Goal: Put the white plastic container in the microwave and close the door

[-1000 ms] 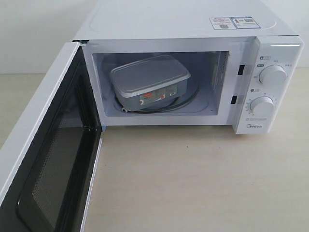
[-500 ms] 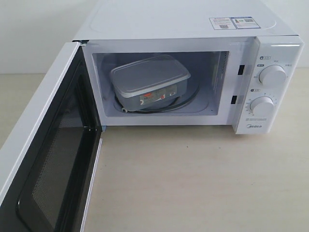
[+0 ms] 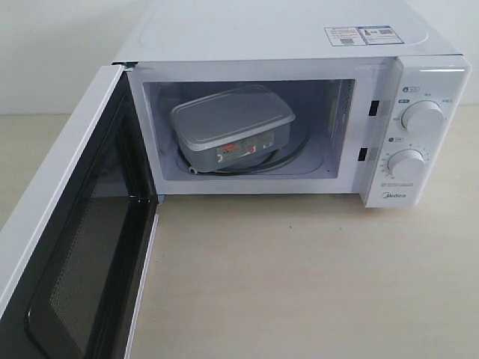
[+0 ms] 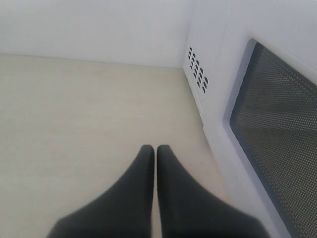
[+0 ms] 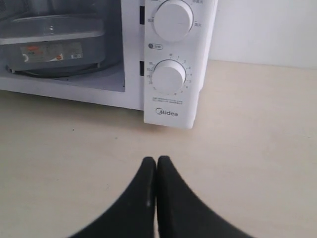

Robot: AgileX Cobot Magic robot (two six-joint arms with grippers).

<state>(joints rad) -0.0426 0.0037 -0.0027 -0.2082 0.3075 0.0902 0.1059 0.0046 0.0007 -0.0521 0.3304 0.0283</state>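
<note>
Only the right gripper has shifted over the last second, moving lower. Your white plastic container (image 3: 232, 127) sits inside the microwave (image 3: 299, 37) and the door (image 3: 75, 247) stands wide open, so only the closing remains. Your left gripper (image 4: 156, 148), pinched together and empty, hangs just beside the door's outer face, probably not touching it. The right gripper (image 5: 156, 159), likewise pinched on nothing, faces the knobs (image 5: 169, 77).

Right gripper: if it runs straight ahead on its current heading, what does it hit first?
Probably the control panel of the microwave, around the Midea logo under the lower knob. Only table shows between it and the shut right gripper; depth is unclear.
</note>
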